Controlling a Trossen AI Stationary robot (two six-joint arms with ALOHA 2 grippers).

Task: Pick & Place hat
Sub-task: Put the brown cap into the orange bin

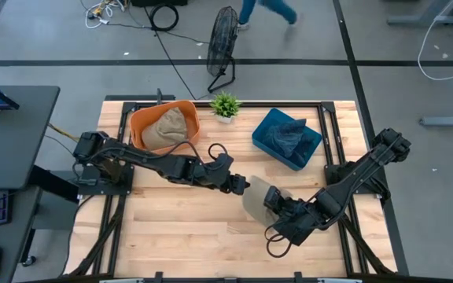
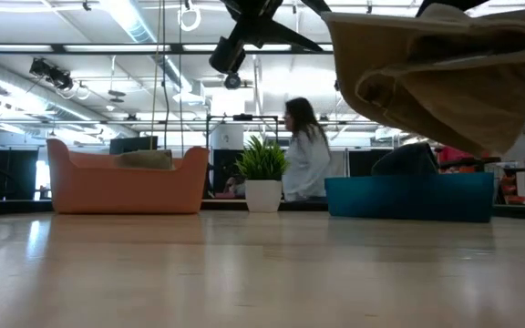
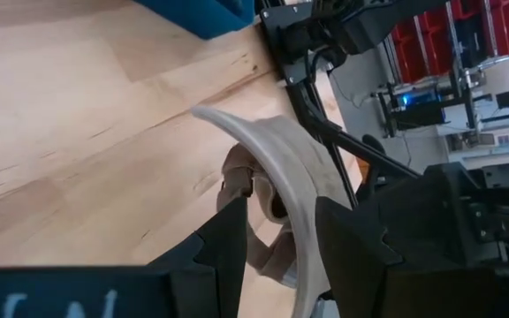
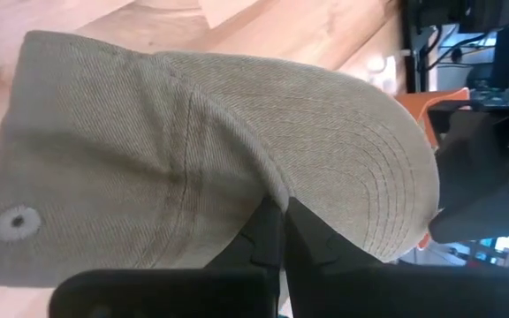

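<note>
Jaws of the right arm clamp one tan hat, held clear of the surface.

From above, the left gripper (image 1: 238,185) and right gripper (image 1: 278,206) meet at the tan hat (image 1: 259,198), right of the surface's (image 1: 179,228) centre, in front of the blue bin (image 1: 287,137). At table height the hat (image 2: 445,77) hangs in the air. On the left wrist, the fingers (image 3: 228,238) stand part open around the brim (image 3: 281,168). On the right wrist, the fingers (image 4: 277,238) close on the crown's edge (image 4: 237,168).
</note>
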